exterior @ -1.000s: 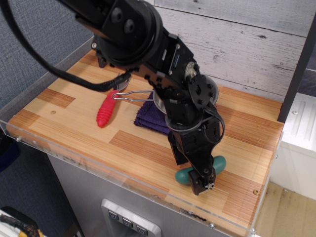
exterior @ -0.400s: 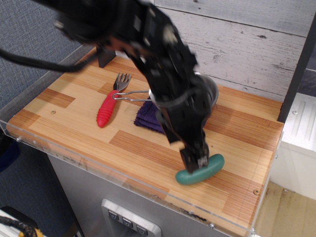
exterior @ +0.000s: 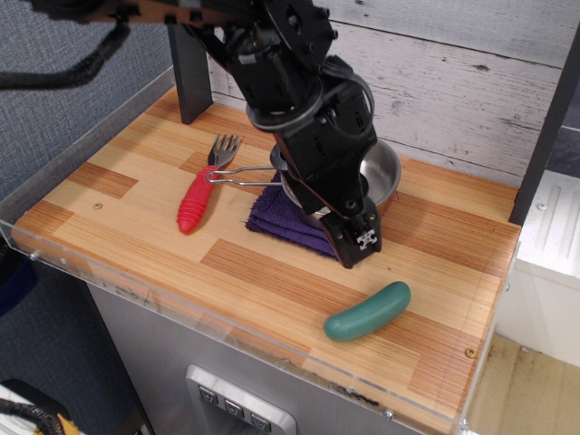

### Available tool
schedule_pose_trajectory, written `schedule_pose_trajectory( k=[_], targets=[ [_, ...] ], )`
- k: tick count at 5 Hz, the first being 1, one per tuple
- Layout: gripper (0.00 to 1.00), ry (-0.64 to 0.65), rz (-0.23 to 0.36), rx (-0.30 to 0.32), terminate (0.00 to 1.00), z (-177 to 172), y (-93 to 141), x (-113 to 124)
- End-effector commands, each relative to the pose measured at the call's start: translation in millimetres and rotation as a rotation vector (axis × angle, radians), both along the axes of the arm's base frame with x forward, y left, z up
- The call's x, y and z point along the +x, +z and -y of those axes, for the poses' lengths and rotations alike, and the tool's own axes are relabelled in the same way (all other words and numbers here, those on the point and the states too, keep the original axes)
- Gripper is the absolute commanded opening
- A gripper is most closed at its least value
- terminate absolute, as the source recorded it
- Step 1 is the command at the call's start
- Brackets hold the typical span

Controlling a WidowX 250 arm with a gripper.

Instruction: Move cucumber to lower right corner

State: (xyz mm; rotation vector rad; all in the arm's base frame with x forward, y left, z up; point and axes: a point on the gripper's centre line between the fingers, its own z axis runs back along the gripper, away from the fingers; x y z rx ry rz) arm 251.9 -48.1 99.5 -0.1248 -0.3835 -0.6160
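The teal-green cucumber lies flat on the striped wood tabletop, close to the lower right corner with its small screw hole. My gripper hangs above the table, up and to the left of the cucumber and apart from it. It holds nothing. Its fingers point down and seem close together, but the gap between them is not clear in this view.
A red-handled fork lies at the left. A purple cloth and a metal pot with a wire handle sit behind the gripper. A dark post stands at the back left. A clear acrylic edge runs along the front.
The gripper has let go of the cucumber and has risen up and back to the left. The cucumber stays where it was set down near the lower right corner.
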Motion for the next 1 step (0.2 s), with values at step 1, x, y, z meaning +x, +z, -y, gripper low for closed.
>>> schedule_pose_trajectory(
  k=[1],
  targets=[
    [1.00,0.005,0.036,-0.006,1.00,-7.6,10.8,-14.6]
  ],
)
